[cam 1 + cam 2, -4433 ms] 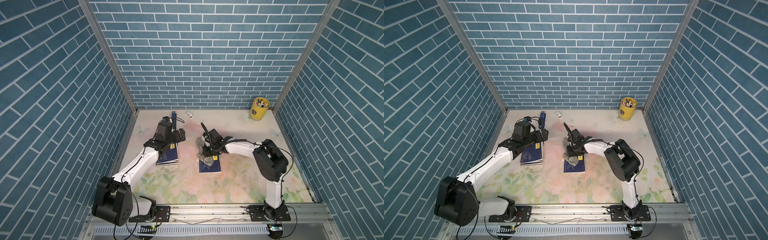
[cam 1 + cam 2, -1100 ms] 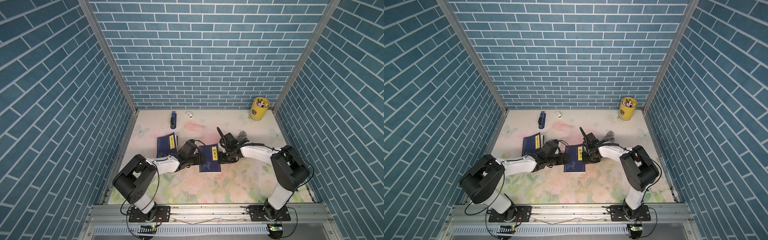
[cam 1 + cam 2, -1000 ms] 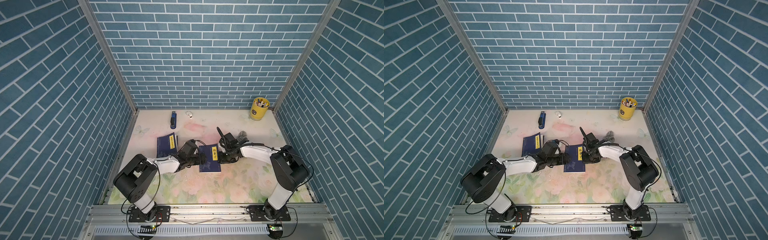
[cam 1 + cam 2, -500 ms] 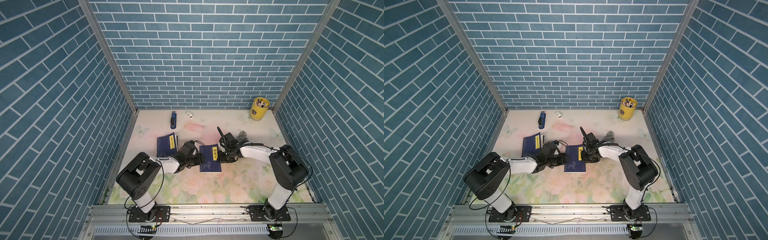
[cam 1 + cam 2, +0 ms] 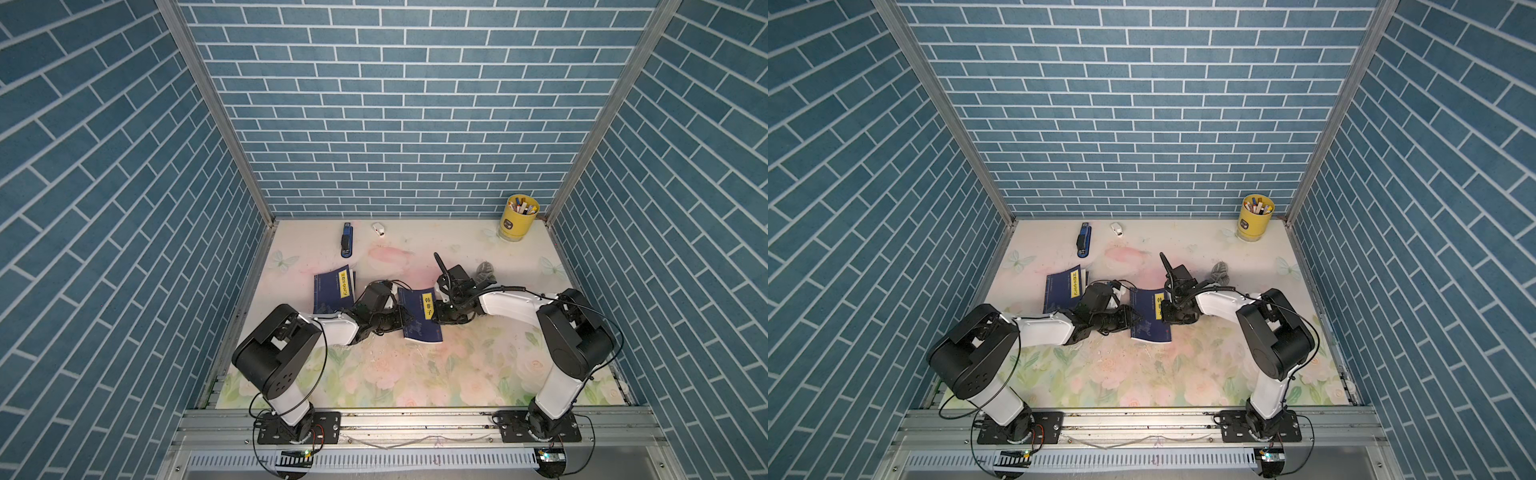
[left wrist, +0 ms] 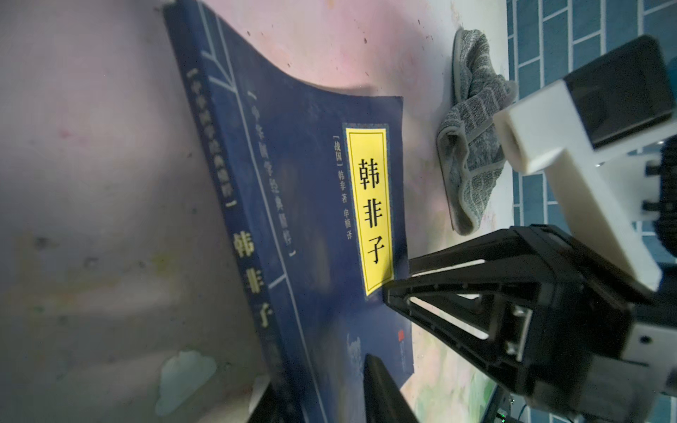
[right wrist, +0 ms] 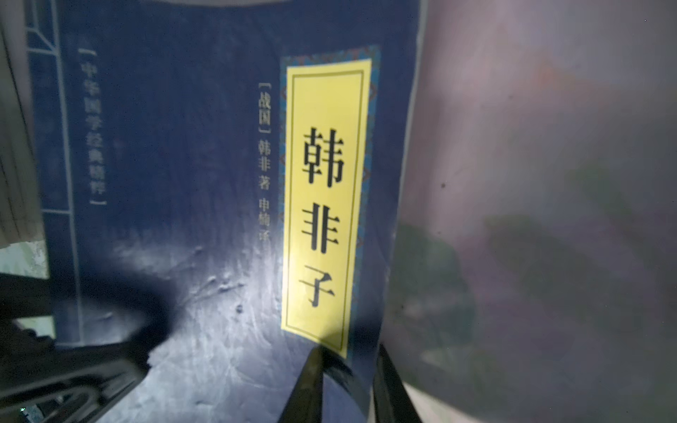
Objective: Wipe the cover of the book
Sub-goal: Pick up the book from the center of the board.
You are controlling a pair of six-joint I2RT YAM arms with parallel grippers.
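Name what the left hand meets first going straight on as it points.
The central book: the left hand straddles its spine edge and points across the cover. Whether it touches is unclear.

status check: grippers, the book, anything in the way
Left gripper: jaws astride the book at its spine edge, grip unclear. Right gripper shut on the opposite edge. Cloth unheld, lying beyond the right arm.
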